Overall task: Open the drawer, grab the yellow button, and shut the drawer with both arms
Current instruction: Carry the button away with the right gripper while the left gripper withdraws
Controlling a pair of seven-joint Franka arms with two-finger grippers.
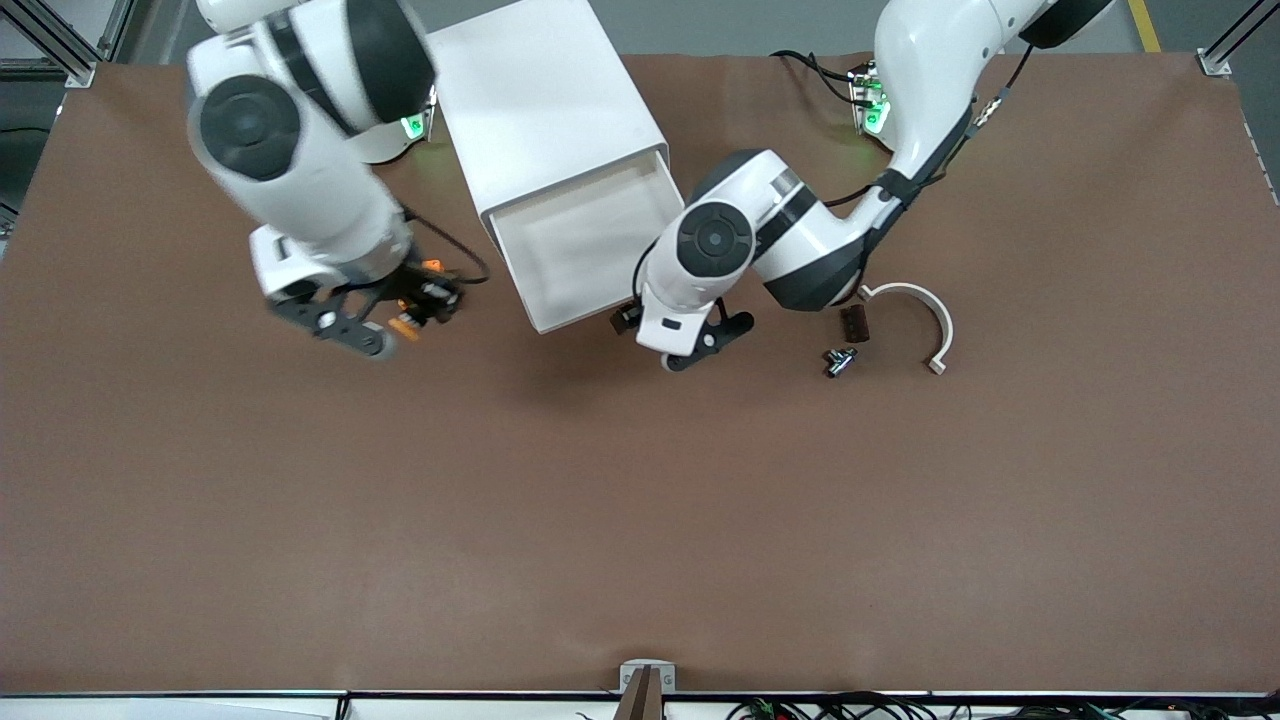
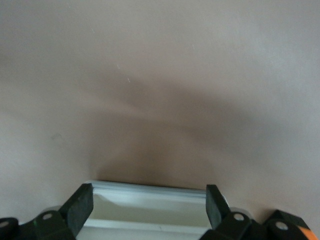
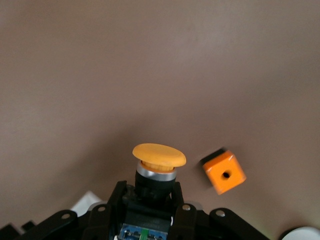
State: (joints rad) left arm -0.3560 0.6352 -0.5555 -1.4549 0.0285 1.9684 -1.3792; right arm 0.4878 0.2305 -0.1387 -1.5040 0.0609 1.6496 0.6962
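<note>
Right gripper (image 3: pixel 150 200) is up over the desk (image 1: pixel 640 520) near its own arm's end, pinching the button (image 3: pixel 157 167) tight. Left gripper (image 2: pixel 150 207) sits spread wide at the front edge of the drawer (image 1: pixel 590 240), which is pulled out. Set the button down softly beside the orange cube (image 3: pixel 224 172), then push the drawer straight in

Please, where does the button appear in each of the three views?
Front view: the button is held in the right gripper, over the table toward the right arm's end.
Left wrist view: not in it.
Right wrist view: the button sits between the fingers.
Shared landmark: the orange cube.
</note>
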